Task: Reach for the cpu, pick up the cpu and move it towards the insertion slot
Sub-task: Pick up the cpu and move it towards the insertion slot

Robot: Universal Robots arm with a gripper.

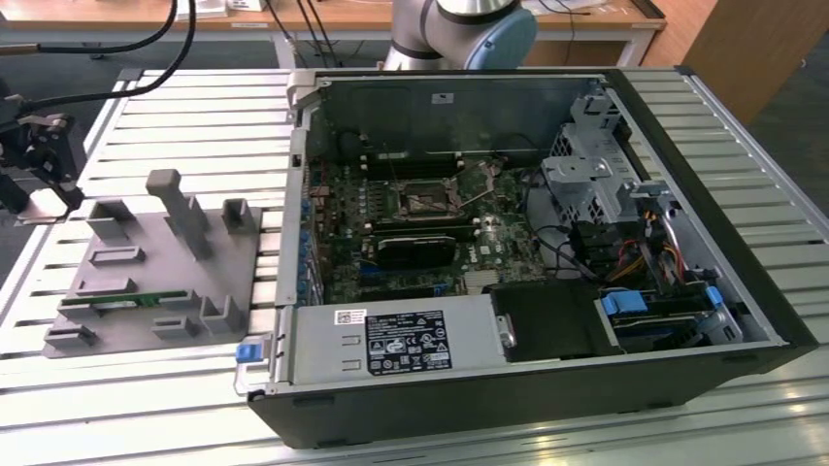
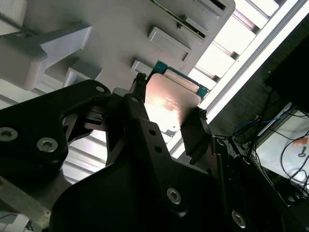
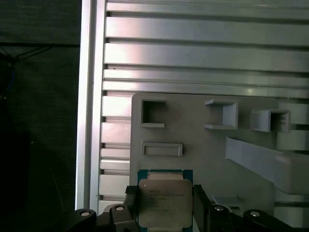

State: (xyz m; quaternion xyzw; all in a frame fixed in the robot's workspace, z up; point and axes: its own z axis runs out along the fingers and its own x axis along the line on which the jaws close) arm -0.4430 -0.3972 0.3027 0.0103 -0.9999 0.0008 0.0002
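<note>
The cpu (image 3: 164, 203) is a flat silvery square with a paler rim and a green edge, and it also shows in the second wrist view (image 2: 170, 104). My gripper (image 3: 164, 194) is shut on it, with a black finger (image 2: 195, 130) pressed against each of two opposite sides. In the exterior view the gripper (image 1: 39, 180) hangs at the far left, just above the left end of the grey plastic tray (image 1: 143, 262). The insertion slot (image 1: 425, 201), a small black socket in a silver frame, sits on the motherboard inside the open computer case, well to the exterior view's right of the gripper.
The grey tray (image 3: 203, 150) carries upright posts and pockets, and a green memory stick (image 1: 119, 301) lies near its front. The black computer case (image 1: 518, 243) lies open on the slatted aluminium table (image 1: 169, 116), with a drive cage and cables on its right side. The arm's base (image 1: 460, 29) stands behind the case.
</note>
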